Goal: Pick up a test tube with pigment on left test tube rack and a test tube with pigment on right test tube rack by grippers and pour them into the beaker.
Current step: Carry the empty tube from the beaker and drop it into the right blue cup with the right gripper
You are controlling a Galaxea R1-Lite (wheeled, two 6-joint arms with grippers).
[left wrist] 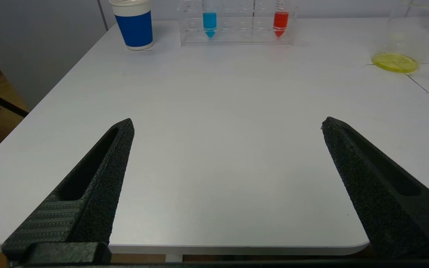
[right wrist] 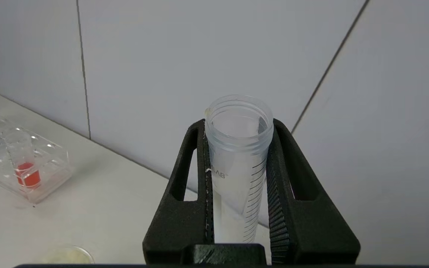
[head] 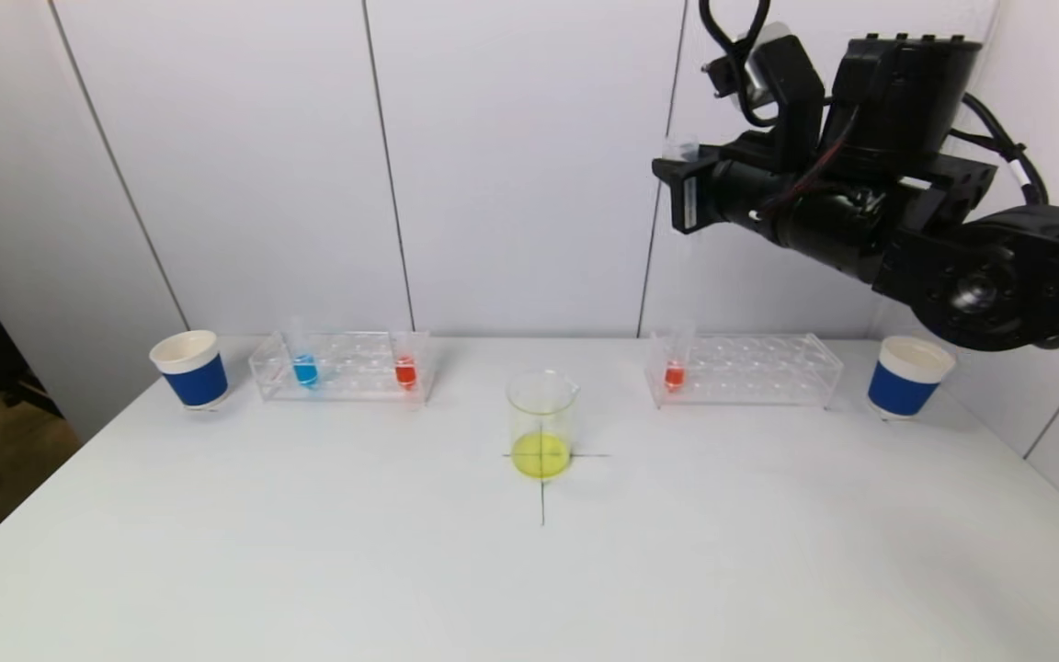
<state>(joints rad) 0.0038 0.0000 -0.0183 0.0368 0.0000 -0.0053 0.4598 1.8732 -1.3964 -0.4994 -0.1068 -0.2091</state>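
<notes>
My right gripper [head: 679, 195] is raised high above the right rack [head: 759, 370], shut on a clear, empty-looking test tube [right wrist: 238, 156] held upright between its fingers [right wrist: 281, 193]. A red-pigment tube [head: 674, 372] stands in the right rack's left end. The left rack [head: 355, 366] holds a blue tube [head: 305, 370] and a red tube [head: 405, 371]. The glass beaker [head: 541, 423] on the cross mark holds yellow liquid. My left gripper [left wrist: 227, 124] is open and empty, low over the table's front edge, out of the head view.
A blue-and-white paper cup [head: 191, 370] stands left of the left rack, and another cup [head: 905, 377] stands right of the right rack. The white wall rises just behind the racks. The table's left edge drops to the floor.
</notes>
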